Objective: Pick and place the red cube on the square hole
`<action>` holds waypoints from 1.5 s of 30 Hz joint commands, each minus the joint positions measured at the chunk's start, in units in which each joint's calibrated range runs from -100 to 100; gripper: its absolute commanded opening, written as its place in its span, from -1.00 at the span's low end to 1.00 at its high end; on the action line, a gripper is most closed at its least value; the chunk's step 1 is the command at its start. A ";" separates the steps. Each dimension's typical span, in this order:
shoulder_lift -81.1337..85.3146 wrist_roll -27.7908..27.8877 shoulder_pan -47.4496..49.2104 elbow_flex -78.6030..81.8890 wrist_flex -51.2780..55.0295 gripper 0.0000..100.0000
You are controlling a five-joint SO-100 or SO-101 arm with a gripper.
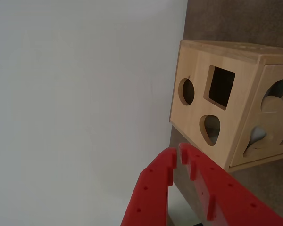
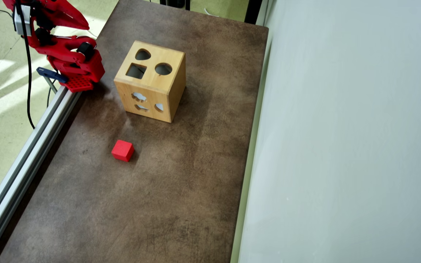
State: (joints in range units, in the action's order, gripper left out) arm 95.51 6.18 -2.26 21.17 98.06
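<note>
The red cube (image 2: 122, 150) lies on the brown table top, in front of the wooden box (image 2: 170, 95) and apart from it; the wrist view does not show it. The square hole (image 2: 136, 71) is in the box's top face, beside a round cutout (image 2: 163, 68) and a rounded-triangle cutout (image 2: 143, 54). In the wrist view the square hole (image 1: 220, 87) is dark, on the box (image 1: 245, 108) just beyond my gripper (image 1: 178, 154). The gripper is shut, its red fingertips almost touching with nothing between them. The red arm (image 2: 68, 54) is folded at the table's top-left corner.
A white wall (image 2: 342, 146) runs along the right side of the table (image 2: 159, 212). An aluminium rail (image 2: 24, 157) borders its left edge, with a blue clamp (image 2: 51, 75) at the arm's base. The box's side face has more cutouts (image 2: 139, 96).
</note>
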 commanded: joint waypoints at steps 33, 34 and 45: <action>0.08 -6.25 0.48 -0.15 -0.64 -0.97; 0.08 -6.25 0.41 -0.15 -0.64 -0.97; -7.48 -6.40 -3.09 -0.15 -0.72 -0.97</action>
State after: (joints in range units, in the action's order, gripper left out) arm 93.73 -0.02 -2.84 21.17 97.98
